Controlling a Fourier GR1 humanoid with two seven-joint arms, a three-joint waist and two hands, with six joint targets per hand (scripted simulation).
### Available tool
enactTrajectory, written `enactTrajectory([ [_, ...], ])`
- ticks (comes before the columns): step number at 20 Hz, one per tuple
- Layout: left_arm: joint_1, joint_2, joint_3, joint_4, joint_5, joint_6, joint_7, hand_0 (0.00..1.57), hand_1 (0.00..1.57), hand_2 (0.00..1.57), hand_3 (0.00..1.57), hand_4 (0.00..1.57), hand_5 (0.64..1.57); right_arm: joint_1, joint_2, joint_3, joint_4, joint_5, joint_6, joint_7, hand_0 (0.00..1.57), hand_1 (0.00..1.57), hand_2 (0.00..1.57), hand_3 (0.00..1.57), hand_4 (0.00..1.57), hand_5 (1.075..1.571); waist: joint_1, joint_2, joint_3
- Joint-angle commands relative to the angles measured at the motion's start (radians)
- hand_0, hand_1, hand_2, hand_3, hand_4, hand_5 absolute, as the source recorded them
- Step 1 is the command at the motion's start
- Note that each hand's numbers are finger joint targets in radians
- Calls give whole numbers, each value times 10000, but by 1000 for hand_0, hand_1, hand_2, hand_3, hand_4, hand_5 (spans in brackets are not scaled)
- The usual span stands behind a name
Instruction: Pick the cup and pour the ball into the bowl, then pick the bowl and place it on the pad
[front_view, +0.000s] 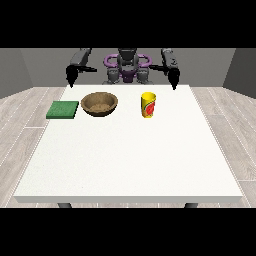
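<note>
A yellow cup (148, 105) with a red mark stands upright on the far half of the white table (130, 160). Whether a ball lies inside it is hidden. A brown bowl (100, 104) sits to the cup's left, and a green pad (63, 110) lies flat left of the bowl near the table's left edge. The hand at the view's right (174, 78) hangs above the far table edge, behind and to the right of the cup. The hand at the view's left (71, 76) hangs above the far left corner, behind the pad. Neither hand touches anything.
The robot's torso (127, 67) stands behind the table's far edge. Wood floor surrounds the table on all sides.
</note>
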Motion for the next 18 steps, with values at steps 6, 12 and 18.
enactTrajectory([
  [6,-1776,-281,-32,2361,-609,808,-1279,0,0,0,0,0,1386,-1697,-362,-269,1512,177,-149,-256,0,0,0,0,0,1570,-64,685,2],
  [12,-2417,120,742,4465,-286,633,-2768,0,0,0,0,0,1379,-2053,-759,-435,1482,-334,495,-113,0,0,0,0,0,1570,-602,1104,-2],
  [18,-3027,369,1137,5717,-424,1269,-3467,0,0,0,0,0,1332,-2167,-1325,-719,1267,-748,1033,161,0,0,0,0,0,1570,-1152,1307,-2],
])
